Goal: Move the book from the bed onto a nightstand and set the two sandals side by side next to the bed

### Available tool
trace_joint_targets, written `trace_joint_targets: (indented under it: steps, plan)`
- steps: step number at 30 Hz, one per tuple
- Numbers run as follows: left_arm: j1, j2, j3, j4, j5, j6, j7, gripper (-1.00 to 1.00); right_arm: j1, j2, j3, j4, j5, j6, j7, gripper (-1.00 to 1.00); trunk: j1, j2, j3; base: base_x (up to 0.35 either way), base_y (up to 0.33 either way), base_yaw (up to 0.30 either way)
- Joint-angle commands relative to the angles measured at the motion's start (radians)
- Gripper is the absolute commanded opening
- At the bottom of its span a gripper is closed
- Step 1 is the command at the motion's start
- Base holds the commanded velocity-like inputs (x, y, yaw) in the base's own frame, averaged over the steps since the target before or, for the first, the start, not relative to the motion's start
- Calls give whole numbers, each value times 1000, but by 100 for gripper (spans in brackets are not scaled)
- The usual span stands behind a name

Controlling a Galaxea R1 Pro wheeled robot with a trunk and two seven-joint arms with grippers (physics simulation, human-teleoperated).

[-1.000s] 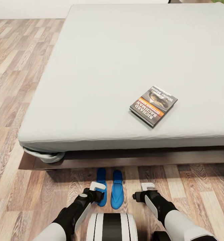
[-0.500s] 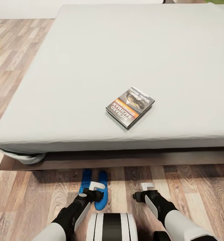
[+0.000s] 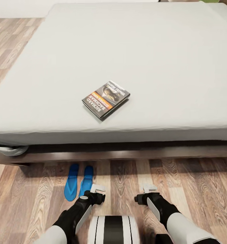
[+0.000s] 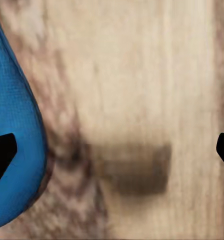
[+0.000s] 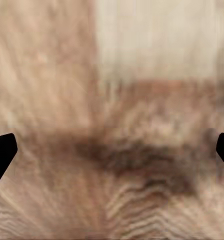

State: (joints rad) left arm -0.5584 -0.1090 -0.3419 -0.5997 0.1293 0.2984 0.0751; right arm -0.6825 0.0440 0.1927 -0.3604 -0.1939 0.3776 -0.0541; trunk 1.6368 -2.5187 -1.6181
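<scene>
The book (image 3: 106, 99), dark with an orange band, lies flat on the bed (image 3: 150, 57) near its front edge. Two blue sandals (image 3: 71, 182) (image 3: 86, 180) lie side by side on the plank floor just in front of the bed's dark frame (image 3: 133, 153). My left gripper (image 3: 97, 187) hangs low over the floor, just right of the nearer sandal, and stands open. In the left wrist view that sandal (image 4: 14, 150) lies under one fingertip of the left gripper (image 4: 112, 155). My right gripper (image 3: 149, 188) (image 5: 112, 155) is open over bare planks.
Wood-plank floor (image 3: 194, 189) runs along the bed's front and its left side. A bunched corner of sheet (image 3: 8, 149) hangs at the frame's left end. My white trunk (image 3: 112, 230) shows at the bottom centre.
The whole picture has slid left, so the camera has moved rightwards along the bed. Both arms keep the same pose, and the left gripper now hangs past the sandals.
</scene>
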Motion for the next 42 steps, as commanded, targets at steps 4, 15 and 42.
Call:
trace_joint_targets:
  steps: [4,15,42]
  plan:
    - [0,1,-5,-2,11,5,8,100,0,-1,8,-2,-10,6,-6,100,0,0,-1,-136,-332,0]
    - [0,1,-5,-2,11,5,8,100,0,0,8,-2,-10,9,-6,100,0,0,-1,-131,-332,0]
    - [-1,4,0,-3,11,4,8,100,0,-1,8,-2,-10,2,-6,100,0,0,-1,-184,-140,0]
